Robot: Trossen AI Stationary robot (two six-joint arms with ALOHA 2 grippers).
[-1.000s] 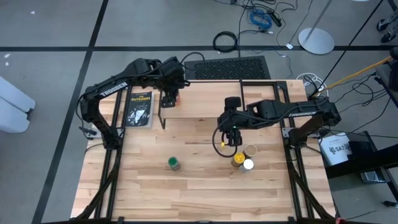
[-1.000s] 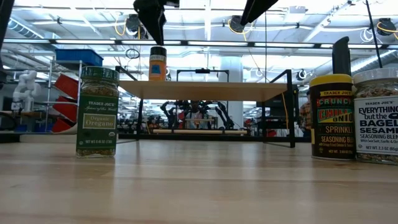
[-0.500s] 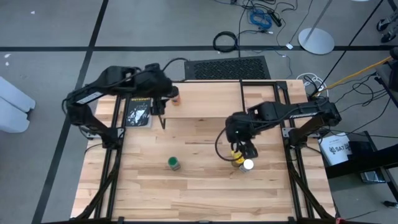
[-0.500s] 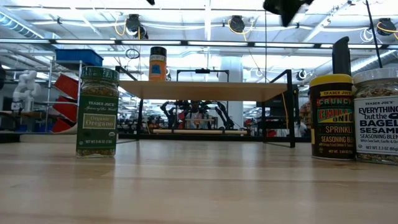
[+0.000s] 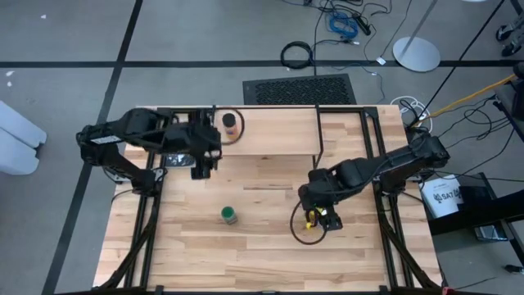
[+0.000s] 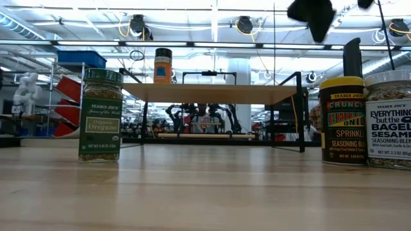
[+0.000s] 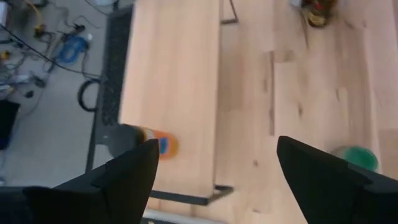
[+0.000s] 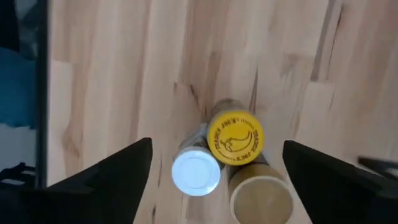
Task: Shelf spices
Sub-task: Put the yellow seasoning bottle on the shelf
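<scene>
The shelf (image 5: 278, 131) stands at the table's far side, a light plank on black rod legs (image 6: 212, 93). The orange jar with the dark lid (image 5: 232, 124) stands upright on its left end (image 6: 163, 65). The green-lidded jar (image 5: 229, 215) stands on the table, near centre. The yellow (image 8: 234, 137), white (image 8: 196, 172) and tan (image 8: 261, 198) lidded jars stand together at the right. My right gripper (image 8: 217, 144) hovers open above them. My left gripper (image 5: 201, 162) is open and empty, left of the shelf.
Black frame rods run along the table's left and right edges. A black mat (image 5: 299, 86) lies on the floor beyond the far edge. Bare wood lies between the green jar and the three-jar cluster, and along the near edge (image 5: 270, 262).
My left gripper has drawn away from the orange jar, toward the table's left and near edges; the jar stays upright on the shelf. My right gripper has gone toward the near edge and a little down, and now stands over the three-jar cluster.
</scene>
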